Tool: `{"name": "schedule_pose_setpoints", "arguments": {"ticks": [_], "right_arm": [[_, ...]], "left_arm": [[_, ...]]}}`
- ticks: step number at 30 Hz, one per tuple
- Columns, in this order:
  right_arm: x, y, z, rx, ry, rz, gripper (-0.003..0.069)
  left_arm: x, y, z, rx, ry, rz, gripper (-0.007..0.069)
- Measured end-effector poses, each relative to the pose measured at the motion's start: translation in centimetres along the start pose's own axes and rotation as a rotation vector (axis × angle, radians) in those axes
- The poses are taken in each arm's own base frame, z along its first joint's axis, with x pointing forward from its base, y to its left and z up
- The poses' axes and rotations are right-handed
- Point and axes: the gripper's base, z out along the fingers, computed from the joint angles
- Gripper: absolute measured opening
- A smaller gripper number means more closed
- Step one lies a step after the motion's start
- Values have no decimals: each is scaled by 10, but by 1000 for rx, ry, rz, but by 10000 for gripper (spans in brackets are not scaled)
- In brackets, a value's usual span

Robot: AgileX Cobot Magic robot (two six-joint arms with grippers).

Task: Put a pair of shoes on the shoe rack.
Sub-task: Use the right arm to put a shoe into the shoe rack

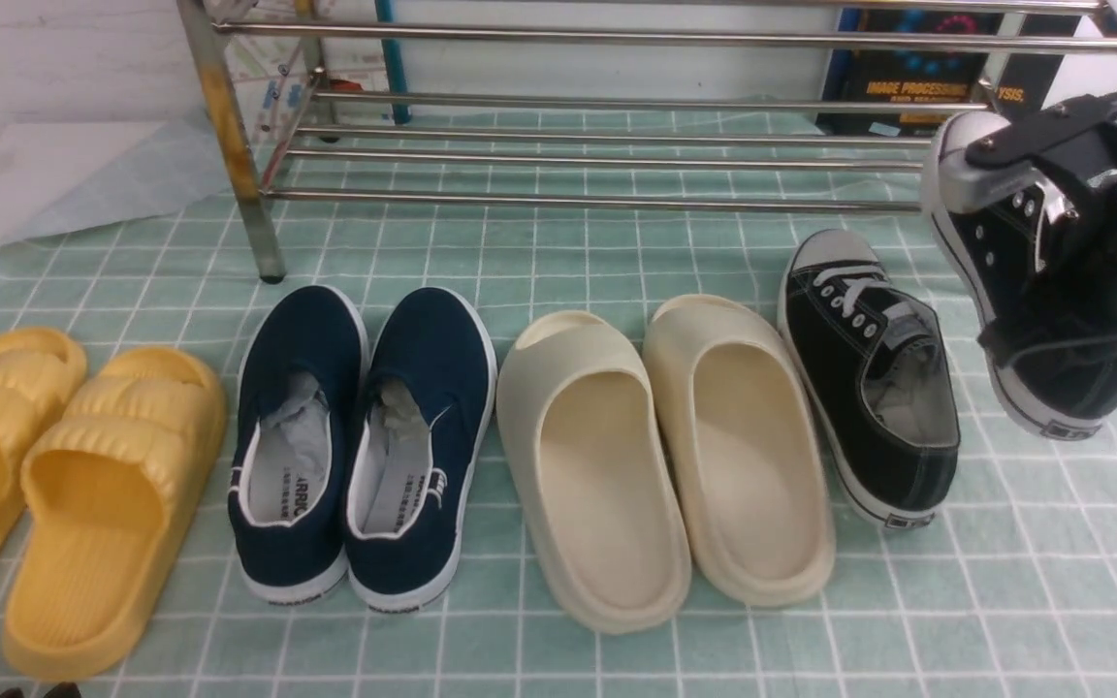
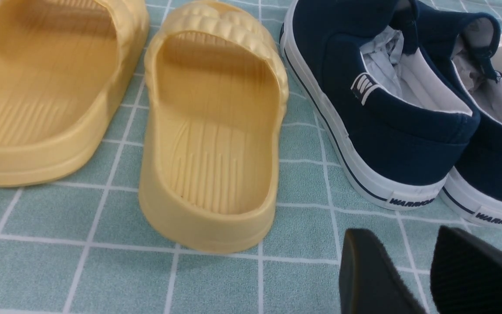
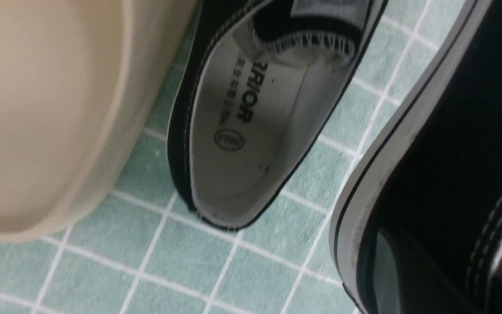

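One black canvas sneaker (image 1: 1063,393) hangs tilted in the air at the far right, toe cap up toward the shoe rack (image 1: 597,202). My right gripper (image 1: 1053,184) is shut on its side wall. In the right wrist view the held sneaker (image 3: 451,131) fills the near side, with one finger (image 3: 392,270) against it. The other black sneaker (image 1: 869,378) lies on the cloth just left of it, its grey insole (image 3: 242,131) showing. My left gripper (image 2: 412,261) hovers open over the cloth in front of the navy slip-ons, holding nothing.
On the green checked cloth, from left to right, lie yellow slides (image 1: 83,485), navy slip-ons (image 1: 365,446) and cream slides (image 1: 665,456). The rack's rust-stained leg (image 1: 234,136) stands at back left. A dark book (image 1: 917,78) leans behind the rack.
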Motion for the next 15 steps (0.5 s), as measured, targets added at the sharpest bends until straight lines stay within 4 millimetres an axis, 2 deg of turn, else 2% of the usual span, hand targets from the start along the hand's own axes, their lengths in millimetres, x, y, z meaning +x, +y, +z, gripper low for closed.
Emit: {"name": "schedule_pose_setpoints", "arguments": {"ticks": [8, 10, 15], "right_arm": [[-43, -10, 19, 46, -39, -25, 80], [-61, -14, 27, 65, -56, -33, 80], [-90, -22, 46, 101, -49, -51, 80]], "left_arm": [[0, 0, 0, 0, 0, 0, 239], [0, 0, 0, 0, 0, 0, 239], [0, 0, 0, 0, 0, 0, 239]]}}
